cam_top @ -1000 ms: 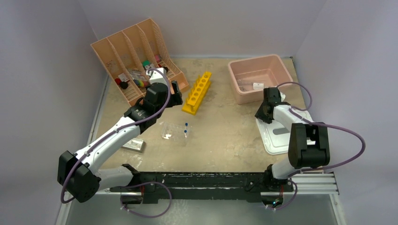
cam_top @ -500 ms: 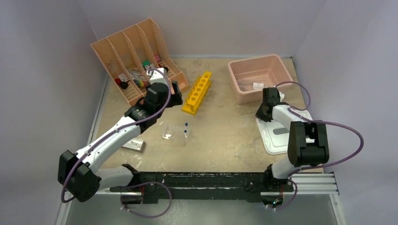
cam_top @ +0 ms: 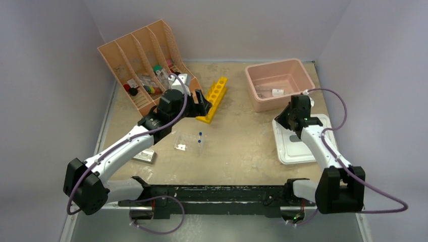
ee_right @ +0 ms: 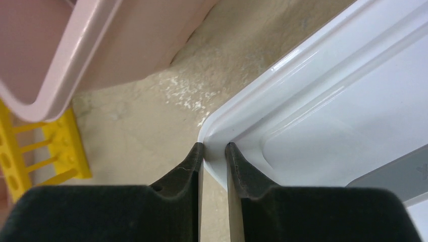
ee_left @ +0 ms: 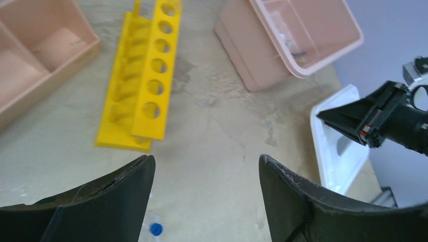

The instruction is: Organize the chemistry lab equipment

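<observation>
"Two blue caps catch my eye first. They belong to a clear plastic piece (cam_top: 188,142) lying flat on the table (cam_top: 242,151), about mid-table and just in front of the left arm."

"Which way does it point?"

"The blue ends face the right arm's side and the clear body trails off to the left, so its long axis runs roughly across the table. The outline is faint, mind you."

"And the rest of the kit?"

"Small loose items (cam_top: 146,86), red and green among them, sit in the slots of the peach organizer (cam_top: 121,55) at the back left. A small box (cam_top: 144,155) lies flat beside the left forearm, long side across."

"The hands?"

"The left gripper (cam_top: 204,103) hangs by the yellow rack (cam_top: 217,91), fingers spread wide with nothing between them. The right gripper (ee_right: 214,146) is pinched tight on the corner rim of the white lid (ee_right: 328,126), just beside the pink tub (cam_top: 276,83)."
</observation>
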Available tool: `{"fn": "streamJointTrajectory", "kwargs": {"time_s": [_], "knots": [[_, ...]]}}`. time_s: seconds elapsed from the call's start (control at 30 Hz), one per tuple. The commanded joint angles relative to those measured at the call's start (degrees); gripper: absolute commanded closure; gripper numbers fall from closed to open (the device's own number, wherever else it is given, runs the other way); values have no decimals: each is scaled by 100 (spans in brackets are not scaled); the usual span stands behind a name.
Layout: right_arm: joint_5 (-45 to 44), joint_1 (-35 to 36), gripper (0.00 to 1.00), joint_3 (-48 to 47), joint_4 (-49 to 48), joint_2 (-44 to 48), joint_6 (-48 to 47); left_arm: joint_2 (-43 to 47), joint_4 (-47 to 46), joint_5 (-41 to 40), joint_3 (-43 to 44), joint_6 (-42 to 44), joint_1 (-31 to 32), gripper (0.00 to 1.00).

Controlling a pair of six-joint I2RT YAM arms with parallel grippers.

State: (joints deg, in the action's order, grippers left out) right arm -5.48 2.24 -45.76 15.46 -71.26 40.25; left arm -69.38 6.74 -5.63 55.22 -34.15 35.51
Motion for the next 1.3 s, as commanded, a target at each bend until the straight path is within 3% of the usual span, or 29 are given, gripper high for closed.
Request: {"fn": "streamJointTrajectory", "kwargs": {"time_s": [0.0,0.3,0.6,0.8,0.97,1.27], "knots": [[465,31,95,115,329,623,670,-165,-994,840,-56,-337,240,26],[781,31,96,32,737,1680,1297,-1283,-1766,1228,274,-746,1141,16],[1203,31,97,-274,896,1960,1879,-2288,-3272,1971,473,-1544,1758,16],[1352,31,99,-408,930,2016,2247,-3280,-4119,2548,916,-2794,1829,17],[1510,31,99,-396,941,1985,2327,-3548,-4679,2658,942,-3152,1949,19],[1703,31,99,-478,933,1950,2098,-3932,-4652,2741,1185,-3456,2112,46]]}}
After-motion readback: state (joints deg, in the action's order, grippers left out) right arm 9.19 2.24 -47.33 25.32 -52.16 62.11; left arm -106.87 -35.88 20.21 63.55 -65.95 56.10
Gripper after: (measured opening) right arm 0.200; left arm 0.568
